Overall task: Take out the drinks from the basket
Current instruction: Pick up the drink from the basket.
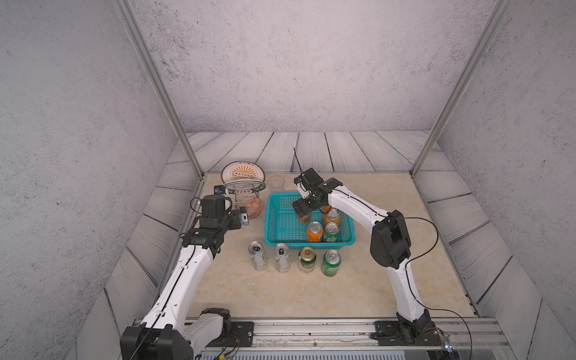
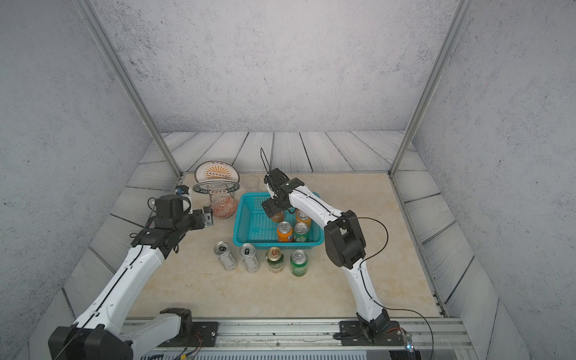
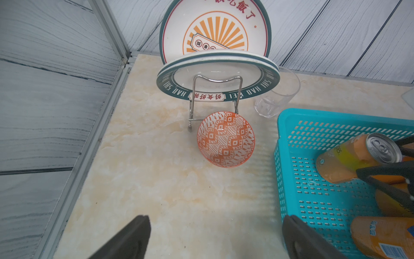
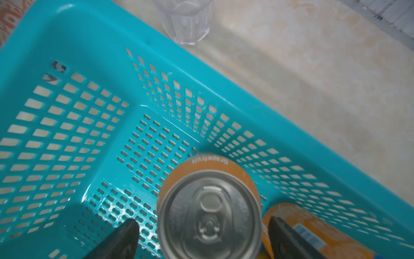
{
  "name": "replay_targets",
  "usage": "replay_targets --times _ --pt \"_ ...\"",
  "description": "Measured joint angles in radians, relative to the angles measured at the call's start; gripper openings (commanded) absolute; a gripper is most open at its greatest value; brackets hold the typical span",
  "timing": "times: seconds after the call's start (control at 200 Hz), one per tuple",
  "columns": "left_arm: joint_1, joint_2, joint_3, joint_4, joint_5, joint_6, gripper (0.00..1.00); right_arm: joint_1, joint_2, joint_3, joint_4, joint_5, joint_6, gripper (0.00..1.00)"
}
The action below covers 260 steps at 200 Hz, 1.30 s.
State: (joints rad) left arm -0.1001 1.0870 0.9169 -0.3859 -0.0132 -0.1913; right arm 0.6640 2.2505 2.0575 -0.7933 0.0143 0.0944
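Note:
The teal basket (image 1: 285, 226) holds four orange cans and a green can (image 1: 331, 232). My right gripper (image 4: 202, 220) is down inside it, open, with its fingers on either side of an upright orange can (image 4: 209, 208); a small gap shows on each side. A second orange can (image 4: 313, 233) lies close behind one finger. On the table in front of the basket stand two silver cans (image 1: 257, 256), a gold-topped green can (image 1: 307, 260) and a green can (image 1: 331, 263). My left gripper (image 3: 215, 237) is open and empty over the table, left of the basket.
A wire rack with patterned plates (image 1: 243, 180) stands at the back left, with an orange patterned bowl (image 1: 252, 205) in front of it. A clear cup (image 1: 276, 183) sits just behind the basket. Metal frame posts mark the table's back corners.

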Motion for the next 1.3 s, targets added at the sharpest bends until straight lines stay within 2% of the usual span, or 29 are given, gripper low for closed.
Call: replay_targets --times 0.41,0.791,1.301 --pt "0.0 0.009 0.0 0.0 0.002 0.0 0.99 -0.007 0.062 0.063 -0.025 -0.003 -0.003 0.82" --pt "0.002 0.009 0.0 -0.004 0.003 0.0 0.99 -0.007 0.072 0.094 -0.028 0.006 -0.016 0.63" --pt "0.006 0.009 0.0 -0.007 0.003 0.0 0.99 -0.007 0.054 0.077 -0.04 0.006 -0.016 0.6"
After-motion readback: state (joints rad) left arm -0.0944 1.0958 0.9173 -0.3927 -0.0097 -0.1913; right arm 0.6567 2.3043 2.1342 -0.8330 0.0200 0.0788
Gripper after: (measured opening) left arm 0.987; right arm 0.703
